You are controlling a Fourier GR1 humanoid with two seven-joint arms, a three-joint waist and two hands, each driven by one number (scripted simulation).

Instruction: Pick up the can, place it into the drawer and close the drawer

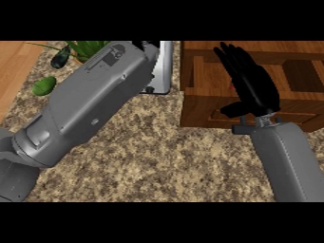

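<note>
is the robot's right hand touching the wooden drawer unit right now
Cannot tell. In the head view the right hand, fingers straight, overlaps the wooden drawer unit, but the steep downward angle shows neither contact nor a gap between them.

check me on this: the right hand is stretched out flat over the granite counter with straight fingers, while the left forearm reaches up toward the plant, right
Not quite. In the head view the right hand, fingers straight, is stretched out over the wooden drawer unit, not over the granite counter. The rest holds: the left forearm reaches up toward the plant.

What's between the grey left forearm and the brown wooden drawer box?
Head view: a light grey flat-sided object up top, with bare speckled stone counter below it.
</note>
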